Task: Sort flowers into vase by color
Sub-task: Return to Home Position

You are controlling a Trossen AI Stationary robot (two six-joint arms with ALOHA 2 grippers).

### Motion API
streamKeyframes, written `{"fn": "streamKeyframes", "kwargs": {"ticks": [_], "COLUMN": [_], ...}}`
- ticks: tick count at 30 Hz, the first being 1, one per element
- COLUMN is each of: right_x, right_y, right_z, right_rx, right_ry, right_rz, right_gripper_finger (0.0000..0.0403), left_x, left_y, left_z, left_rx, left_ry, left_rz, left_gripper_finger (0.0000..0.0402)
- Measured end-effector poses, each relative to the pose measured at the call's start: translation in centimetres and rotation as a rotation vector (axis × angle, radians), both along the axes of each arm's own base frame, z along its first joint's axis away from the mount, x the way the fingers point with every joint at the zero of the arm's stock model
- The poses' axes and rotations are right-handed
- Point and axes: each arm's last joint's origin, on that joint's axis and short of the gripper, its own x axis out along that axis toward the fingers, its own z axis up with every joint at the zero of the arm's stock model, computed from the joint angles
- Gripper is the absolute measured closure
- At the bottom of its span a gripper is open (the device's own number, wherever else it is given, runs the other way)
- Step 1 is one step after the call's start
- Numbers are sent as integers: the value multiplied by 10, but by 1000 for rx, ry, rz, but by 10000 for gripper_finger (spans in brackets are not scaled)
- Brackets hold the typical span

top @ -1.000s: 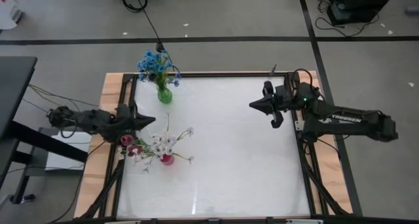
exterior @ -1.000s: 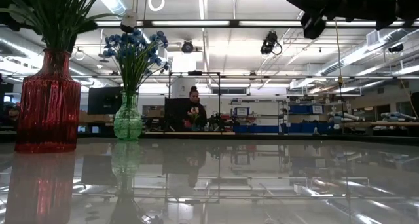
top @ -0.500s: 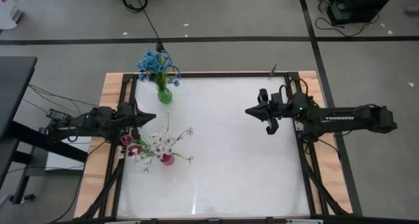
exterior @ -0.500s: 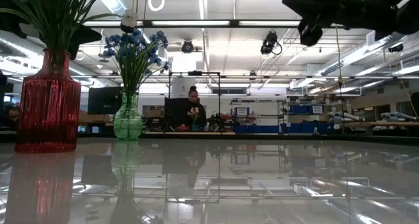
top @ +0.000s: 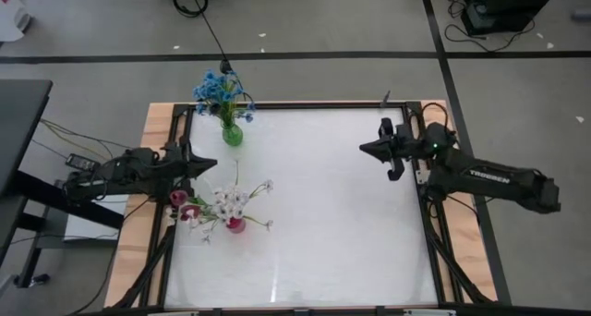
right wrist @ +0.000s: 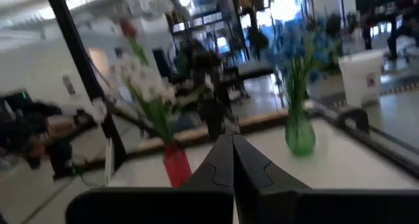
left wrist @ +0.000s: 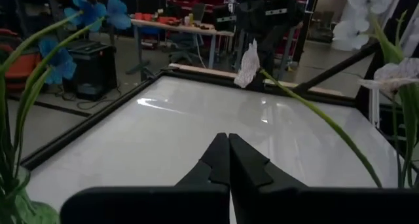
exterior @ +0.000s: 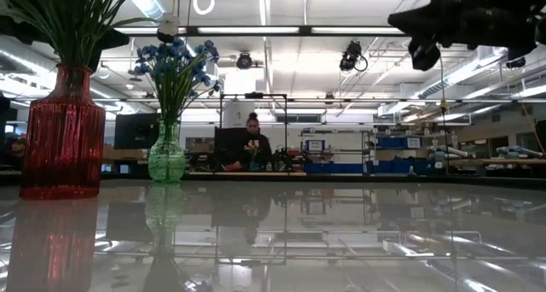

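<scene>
Blue flowers (top: 220, 90) stand with their stems in a green vase (top: 231, 134) near the table's far left corner. White blossoms (top: 231, 200) and pink-red buds (top: 182, 207) stand in a red vase (top: 236, 224) nearer the left edge. The low view shows the red vase (exterior: 61, 134) and the green vase (exterior: 166, 155). My left gripper (top: 213, 164) hovers shut between the two vases, shown shut in its wrist view (left wrist: 228, 136). My right gripper (top: 362, 148) hangs shut above the table's right side, also shut in its wrist view (right wrist: 232, 138). No blackish bud shows.
The white table top (top: 314, 214) lies bare between the arms, framed by a black rail and a wooden border (top: 152, 122). A person (exterior: 253, 143) sits far behind the table in the room. Cables run across the floor beyond the far edge.
My right gripper first reached a little toward the table's left, then drew back toward the right edge, staying shut and above the table. The vases and flowers have kept their places.
</scene>
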Motion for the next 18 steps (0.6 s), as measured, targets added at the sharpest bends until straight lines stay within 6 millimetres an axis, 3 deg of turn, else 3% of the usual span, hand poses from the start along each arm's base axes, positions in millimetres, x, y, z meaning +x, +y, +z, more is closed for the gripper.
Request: {"fn": "streamKeyframes", "kwargs": {"ticks": [4,11,18], "right_x": [-1,-3,-10], "right_y": [3,15,15], "right_z": [-11,-42,-37], "right_rx": [-7,15,-2], "right_ry": [50,-48,-60], "right_rz": [4,-35,20], "right_gripper_finger": [403,403,403], "left_x": [0,0,0], "left_y": [0,0,1], "left_z": [0,-1,-1], "left_rx": [16,45,71], "left_ry": [7,16,22], "left_rz": [-1,-4,14], "left_gripper_finger": [401,401,401]}}
